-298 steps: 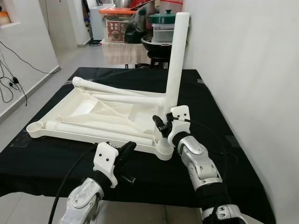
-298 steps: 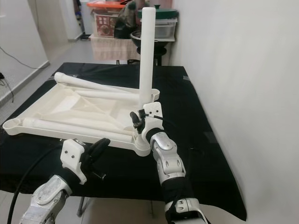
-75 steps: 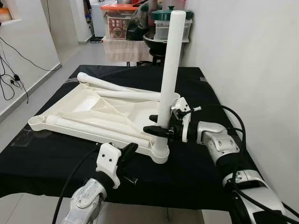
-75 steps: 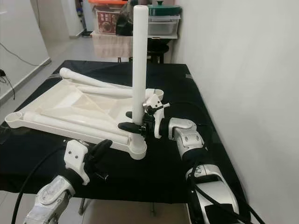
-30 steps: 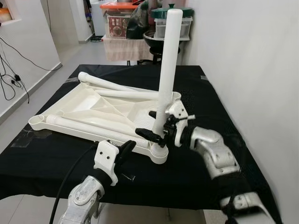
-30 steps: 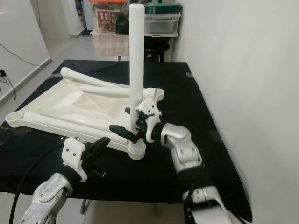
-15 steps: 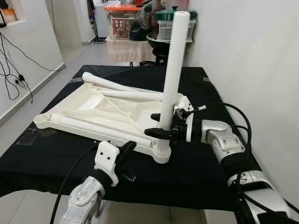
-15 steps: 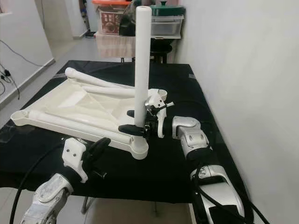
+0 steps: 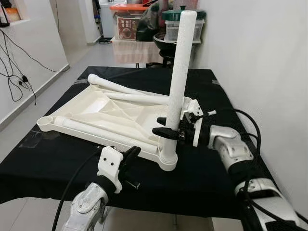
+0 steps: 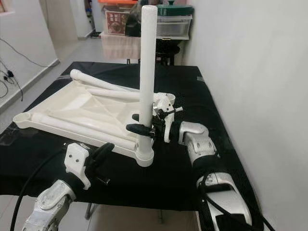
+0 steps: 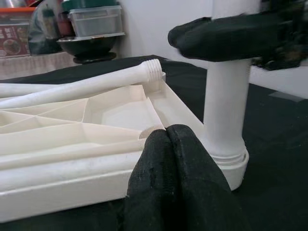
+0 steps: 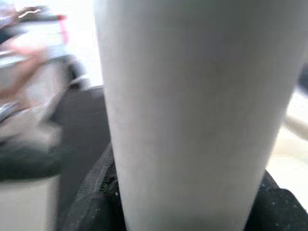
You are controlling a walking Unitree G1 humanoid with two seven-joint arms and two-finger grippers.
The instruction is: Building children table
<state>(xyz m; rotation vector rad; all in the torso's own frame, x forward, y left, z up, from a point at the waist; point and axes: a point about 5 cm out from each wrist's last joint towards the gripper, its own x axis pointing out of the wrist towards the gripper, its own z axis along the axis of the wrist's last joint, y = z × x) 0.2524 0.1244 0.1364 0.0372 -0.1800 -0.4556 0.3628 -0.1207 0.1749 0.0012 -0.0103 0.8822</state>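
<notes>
On the black-covered bench (image 9: 57,163) lies the upturned white tabletop (image 9: 103,115). An upright leg (image 9: 177,77) stands in its near corner socket, pinched low by the right gripper (image 9: 166,126). The left gripper (image 9: 129,156), fingers pressed together, hovers just before the tabletop's near edge.

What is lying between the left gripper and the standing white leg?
In the left eye view, the near rail of the white tabletop lies between the left gripper and the upright leg.
</notes>
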